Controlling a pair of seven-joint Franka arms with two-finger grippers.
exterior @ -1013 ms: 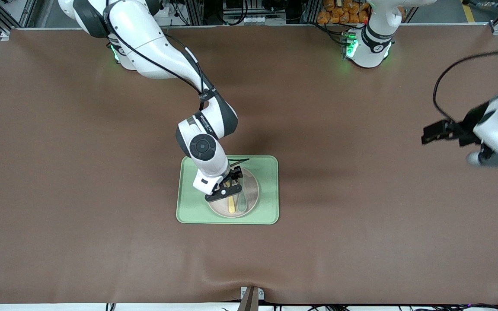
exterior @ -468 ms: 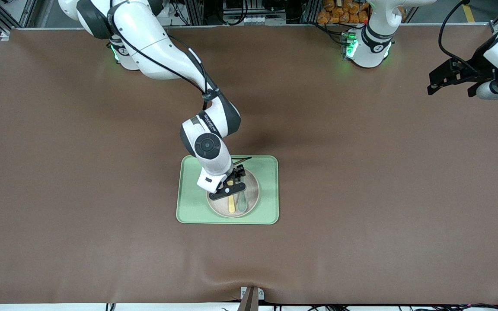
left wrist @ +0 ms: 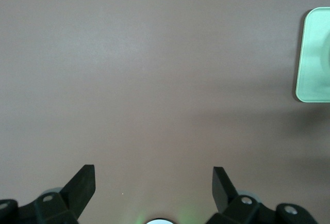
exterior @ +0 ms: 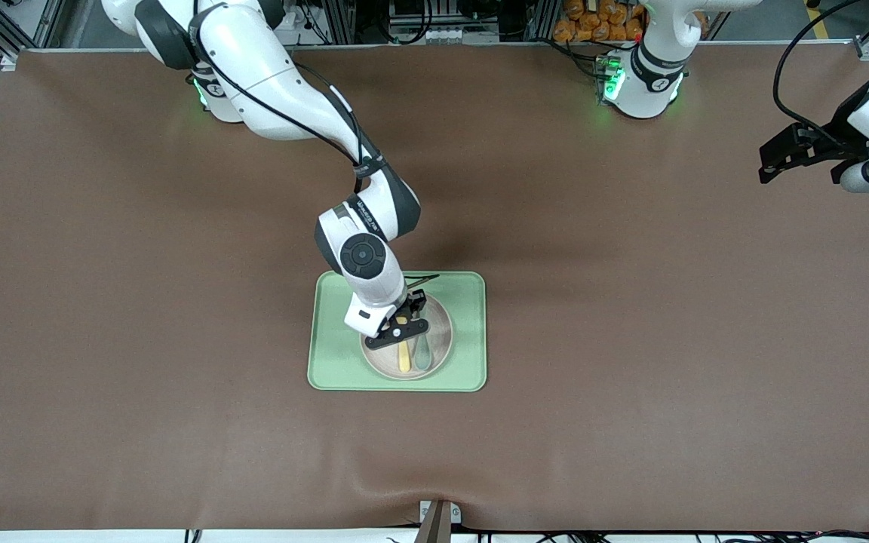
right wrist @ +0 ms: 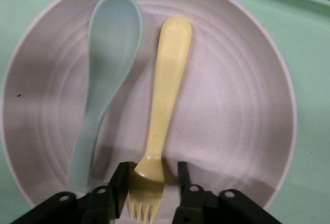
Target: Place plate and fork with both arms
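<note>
The off-white plate (exterior: 443,332) lies on the light green tray (exterior: 327,366). The pale yellow fork (exterior: 404,359) and a grey-green spoon (exterior: 424,354) lie side by side on the plate. My right gripper (exterior: 400,329) is down on the plate, open, with its fingers on either side of the fork's head. In the right wrist view the fork (right wrist: 166,100) runs away from the gripper (right wrist: 152,180). One finger (right wrist: 119,182) touches the fork and the other stands a little apart. My left gripper (exterior: 772,161) is open and empty, up over bare table at the left arm's end.
The brown table cover (exterior: 631,339) is bare around the tray. The left wrist view shows that gripper (left wrist: 153,180) open over the cover, with a corner of the tray (left wrist: 314,53) at the view's edge. The spoon (right wrist: 108,64) lies beside the fork on the plate (right wrist: 242,105).
My left arm has swung up and toward its base end of the table, then settled. My right gripper has shifted slightly sideways across the fork.
</note>
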